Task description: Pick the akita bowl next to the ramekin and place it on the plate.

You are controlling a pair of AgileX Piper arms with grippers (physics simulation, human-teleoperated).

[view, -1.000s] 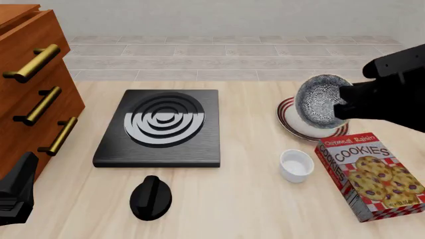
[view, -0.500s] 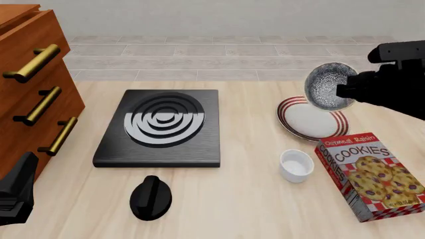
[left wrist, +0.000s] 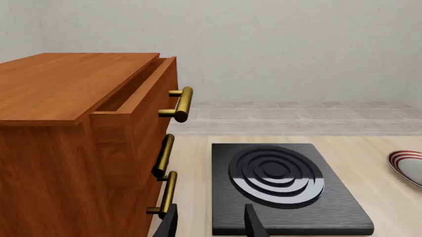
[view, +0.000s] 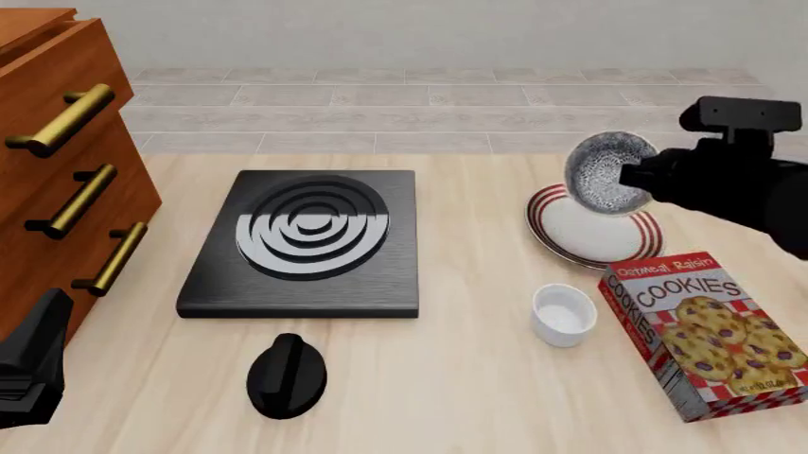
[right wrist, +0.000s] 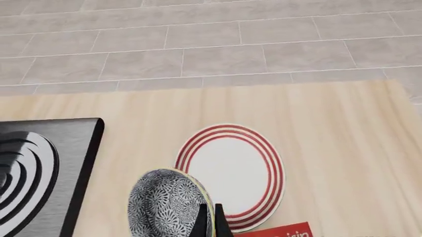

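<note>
The right tool (view: 635, 178), pinching the tilted akita bowl (view: 606, 173) by its rim, should level it over the plate's (view: 552, 239) centre before lowering.

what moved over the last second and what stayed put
The right end effector, shut on the akita bowl, lifted it higher above the plate, then eased back left. The bowl stays tipped on edge. Ramekin, cookie box, stove, left end effector unmoved.

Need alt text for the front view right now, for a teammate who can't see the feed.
The right gripper holds the akita bowl tipped on its side in the air above the plate. Nearer the camera sit the ramekin and a cookie box; a black stove plate and wooden drawers lie left.
</note>
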